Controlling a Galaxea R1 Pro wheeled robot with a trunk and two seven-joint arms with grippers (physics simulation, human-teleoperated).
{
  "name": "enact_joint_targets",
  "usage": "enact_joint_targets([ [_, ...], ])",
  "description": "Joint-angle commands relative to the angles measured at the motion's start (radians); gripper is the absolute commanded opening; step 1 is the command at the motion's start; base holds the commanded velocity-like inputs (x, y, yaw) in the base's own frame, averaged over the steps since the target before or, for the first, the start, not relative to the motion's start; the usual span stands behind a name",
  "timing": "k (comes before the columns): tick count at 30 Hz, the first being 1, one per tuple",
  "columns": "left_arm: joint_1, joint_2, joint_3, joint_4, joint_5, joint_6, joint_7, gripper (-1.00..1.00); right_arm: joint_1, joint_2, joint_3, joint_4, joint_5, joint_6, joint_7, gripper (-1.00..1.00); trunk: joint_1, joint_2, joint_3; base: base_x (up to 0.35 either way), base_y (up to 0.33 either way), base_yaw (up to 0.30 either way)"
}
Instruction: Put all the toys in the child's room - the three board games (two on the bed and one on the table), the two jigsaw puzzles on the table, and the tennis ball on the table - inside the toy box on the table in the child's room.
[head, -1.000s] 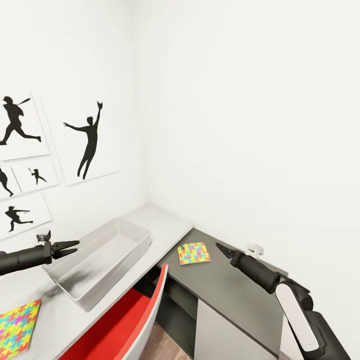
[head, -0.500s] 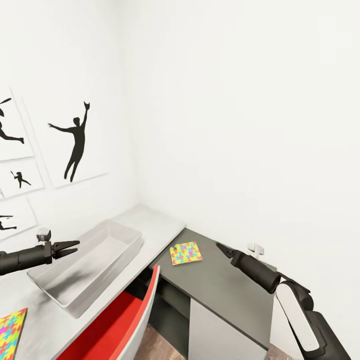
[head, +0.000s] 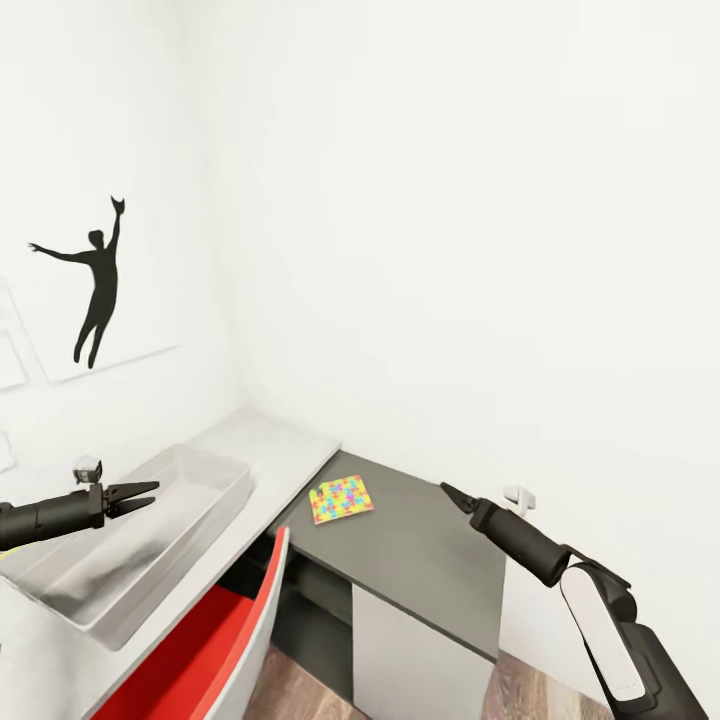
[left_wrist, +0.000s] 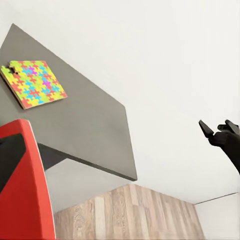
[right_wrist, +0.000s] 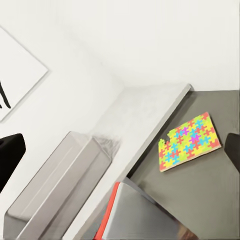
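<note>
The toy box (head: 222, 505), a translucent grey bin, stands on the light-grey table (head: 275, 445) and holds nothing that I can see. My left gripper (head: 152, 491) hovers open in front of the table, holding nothing. One jigsaw puzzle (head: 341, 499) lies flat on the lower dark-grey side desk (head: 430, 545); it also shows in the wrist views (left_wrist: 32, 83) (right_wrist: 189, 141). My right gripper (head: 448, 492) hangs open short of the side desk, to the right of the puzzle, and its fingers (right_wrist: 10, 155) sit wide apart. The board games, tennis ball and bed are out of view.
A red chair (head: 215, 640) with a grey back is tucked under the table's front edge. White walls meet in the corner behind the desks, with a black silhouette picture (head: 95, 285) on the left one. Wood-plank floor (head: 300, 695) shows below the side desk.
The camera has turned to the right, so everything slid left in the picture. A second puzzle on the table at lower left has left the view. Both arms keep their pose.
</note>
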Motion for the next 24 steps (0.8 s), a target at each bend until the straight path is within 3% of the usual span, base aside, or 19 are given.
enact_joint_targets([
  [1,0.0,0.0,0.001,0.0,0.0,0.01,-0.004,1.0,-0.001,0.0,-0.002,0.001,-0.005,0.007,0.002,1.0,0.0,-0.001,-0.001,-0.004,0.0,-0.27],
  [24,0.001,0.0,0.001,0.0,-0.001,0.01,-0.004,1.0,-0.001,0.001,-0.001,0.003,-0.005,0.006,0.003,1.0,0.0,-0.001,0.006,0.0,0.0,-0.278],
])
